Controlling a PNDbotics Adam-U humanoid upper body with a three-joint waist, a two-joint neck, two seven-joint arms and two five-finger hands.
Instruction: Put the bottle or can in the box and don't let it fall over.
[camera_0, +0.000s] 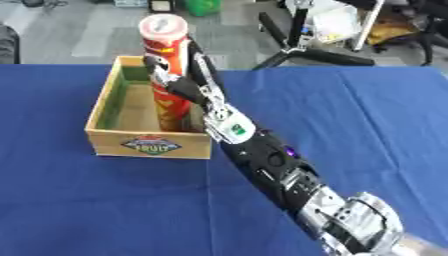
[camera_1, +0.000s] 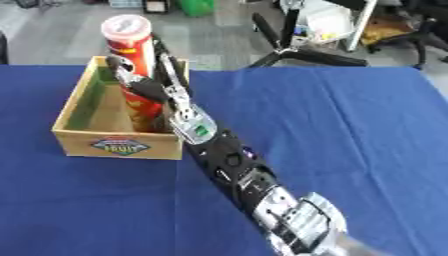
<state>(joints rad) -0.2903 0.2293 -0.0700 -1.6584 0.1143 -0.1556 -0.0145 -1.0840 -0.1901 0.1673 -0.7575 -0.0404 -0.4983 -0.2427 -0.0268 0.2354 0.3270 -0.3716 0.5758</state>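
A tall red can (camera_0: 166, 60) with a pale round lid stands upright inside the wooden box (camera_0: 114, 135), near its right wall. My right hand (camera_0: 179, 80) reaches in from the lower right, and its fingers and thumb curl round the can's middle. The can's base is hidden behind the box's front wall and my hand. The box sits on the blue tablecloth and has a coloured label (camera_0: 151, 145) on its front. My left hand shows in neither view.
The blue cloth-covered table (camera_0: 350, 115) stretches wide to the right of the box and in front of it. Beyond the table's far edge is grey floor with a black stand (camera_0: 302, 50) and other clutter.
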